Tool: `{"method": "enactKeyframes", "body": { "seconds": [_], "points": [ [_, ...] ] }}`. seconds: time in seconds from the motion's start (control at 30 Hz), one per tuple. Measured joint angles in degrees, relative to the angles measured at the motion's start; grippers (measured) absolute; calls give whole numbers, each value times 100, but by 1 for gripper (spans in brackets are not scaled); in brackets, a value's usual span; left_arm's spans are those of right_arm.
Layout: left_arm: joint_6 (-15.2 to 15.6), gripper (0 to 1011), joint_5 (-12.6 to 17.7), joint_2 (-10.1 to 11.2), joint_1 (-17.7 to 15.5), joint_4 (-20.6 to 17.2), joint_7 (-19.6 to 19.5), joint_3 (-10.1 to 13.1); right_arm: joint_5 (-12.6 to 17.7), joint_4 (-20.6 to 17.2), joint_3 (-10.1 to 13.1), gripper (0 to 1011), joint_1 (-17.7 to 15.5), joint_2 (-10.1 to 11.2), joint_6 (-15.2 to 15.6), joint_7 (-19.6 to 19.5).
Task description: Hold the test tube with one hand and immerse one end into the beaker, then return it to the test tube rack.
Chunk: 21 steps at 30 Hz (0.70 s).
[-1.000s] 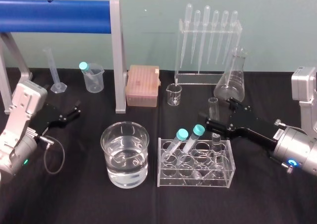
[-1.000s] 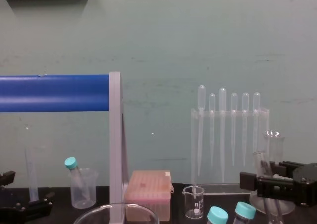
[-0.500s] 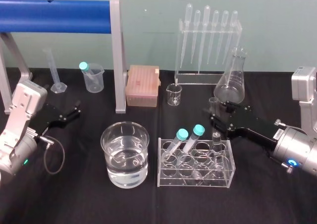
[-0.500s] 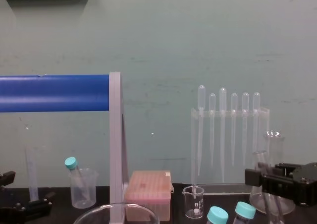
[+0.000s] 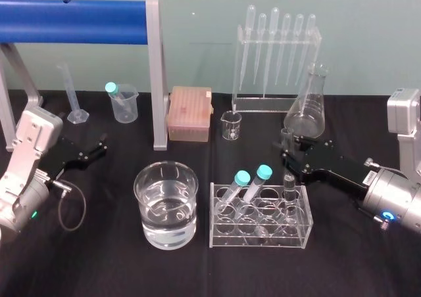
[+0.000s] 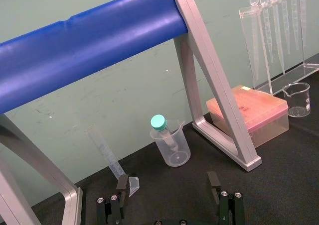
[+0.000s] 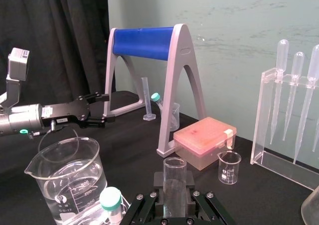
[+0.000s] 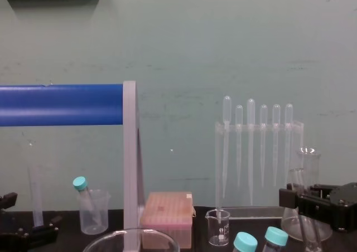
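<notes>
The right gripper [image 5: 290, 154], centre right in the head view, has its black fingers [image 7: 191, 181] clamped on the slim clear glass test tube [image 7: 174, 177]. The tube's lower end stands in the right rear hole of the clear plastic rack [image 5: 260, 234]. The left gripper [image 6: 168, 185] rests at far left, spread wide.

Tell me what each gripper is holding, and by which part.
The right gripper holds the test tube by its upper part, just below the rim, jaws closed on either side. The left gripper holds nothing, jaws open.
</notes>
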Motion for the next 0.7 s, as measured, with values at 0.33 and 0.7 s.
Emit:
{"method": "enactKeyframes", "body": {
  "seconds": [0.33,0.7],
  "points": [
    [0,1000,0,0,0,0,0,0,8,0,5,226,-3,0,0,3],
    [0,1000,0,0,0,0,0,0,424,-174,241,225,-62,-17,-92,74]
  ]
}}
